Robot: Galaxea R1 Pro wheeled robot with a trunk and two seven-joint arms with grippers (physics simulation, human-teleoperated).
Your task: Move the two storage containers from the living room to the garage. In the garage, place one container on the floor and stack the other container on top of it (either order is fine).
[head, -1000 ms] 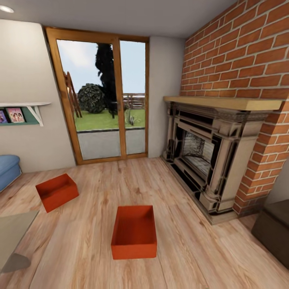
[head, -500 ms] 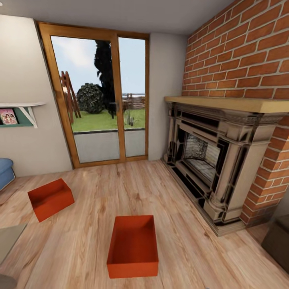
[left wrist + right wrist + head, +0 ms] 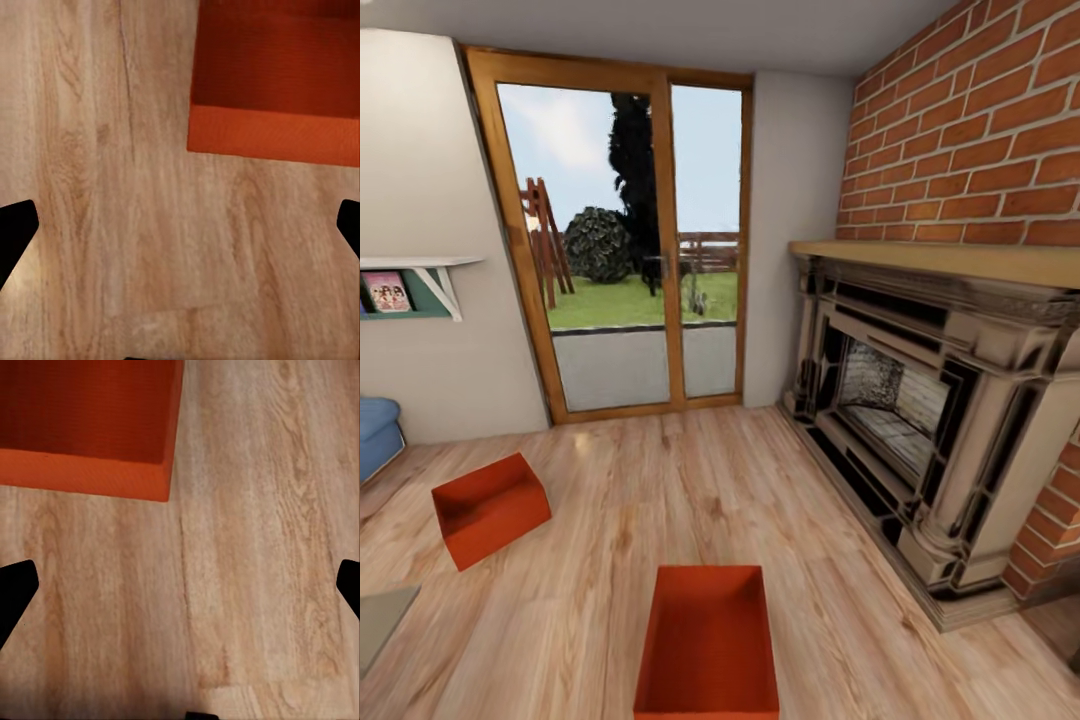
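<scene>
in the living room, one red-orange storage container [image 3: 708, 645] sits on the wood-plank floor [image 3: 590, 560] at 6 o'clock of the head view, the other container [image 3: 490, 508] lies well apart at 8 o'clock, and both the left gripper [image 3: 180, 225] and the right gripper [image 3: 180, 585] hang spread wide, holding nothing.

Heads up, your nearer container [image 3: 707, 645] is chopped off by the head view's bottom edge, so you can't see its front wall. Both wrist views clip it too, one corner each. The sofa [image 3: 378, 440] and fireplace [image 3: 920, 400] run off frame.
</scene>
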